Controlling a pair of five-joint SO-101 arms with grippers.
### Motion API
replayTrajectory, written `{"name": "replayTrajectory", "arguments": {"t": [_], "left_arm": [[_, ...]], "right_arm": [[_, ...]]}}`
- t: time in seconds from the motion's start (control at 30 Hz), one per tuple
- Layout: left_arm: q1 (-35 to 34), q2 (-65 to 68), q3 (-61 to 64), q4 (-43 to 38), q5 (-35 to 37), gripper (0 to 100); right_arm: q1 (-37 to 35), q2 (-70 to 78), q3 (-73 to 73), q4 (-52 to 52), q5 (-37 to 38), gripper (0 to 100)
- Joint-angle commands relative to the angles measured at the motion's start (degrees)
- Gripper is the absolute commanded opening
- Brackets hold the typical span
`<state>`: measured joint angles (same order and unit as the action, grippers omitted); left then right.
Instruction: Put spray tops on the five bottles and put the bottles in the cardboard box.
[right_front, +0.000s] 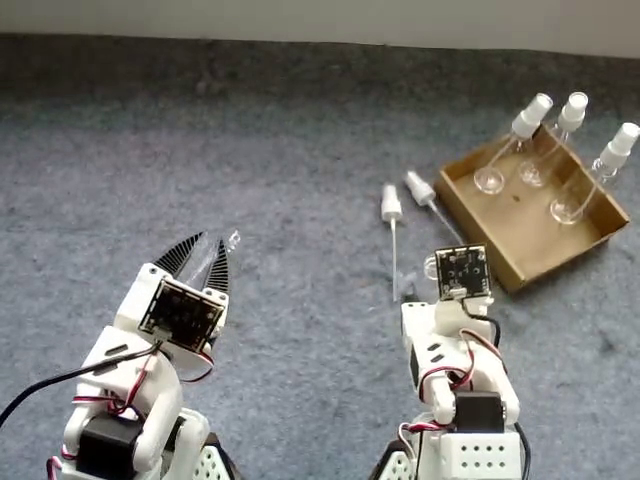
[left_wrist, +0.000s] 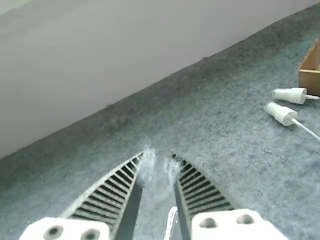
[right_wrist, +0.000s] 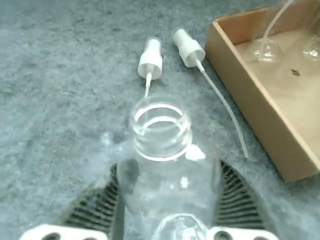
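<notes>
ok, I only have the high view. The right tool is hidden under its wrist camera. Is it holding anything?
Observer: Yes. The right tool is shut on a clear bottle.
Operator: Capped?
Observer: No. Its neck is open and bare.
Operator: And the left tool? I see something clear there but can't tell more.
Observer: The left tool looks too far shut to be holding a bottle. In the left wrist view its fingertips almost meet.
</notes>
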<state>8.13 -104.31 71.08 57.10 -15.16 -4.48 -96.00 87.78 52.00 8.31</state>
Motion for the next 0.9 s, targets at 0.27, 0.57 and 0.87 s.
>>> {"name": "replayTrajectory", "arguments": {"t": [0.27,0.57,0.87], "left_arm": [[0.75,1.63,-3.30,0.18,-4.31,4],[1.27,22.02,-14.11,-0.26,-4.22,4],[3.03,42.33,-24.84,0.09,-3.96,4]], "right_arm": [[0.66,-0.66,2.07,-4.79,-0.70,13.5],[0.66,-0.66,2.07,-4.53,-0.70,13.5],[6.55,-0.66,2.15,-4.79,-0.70,13.5]]}}
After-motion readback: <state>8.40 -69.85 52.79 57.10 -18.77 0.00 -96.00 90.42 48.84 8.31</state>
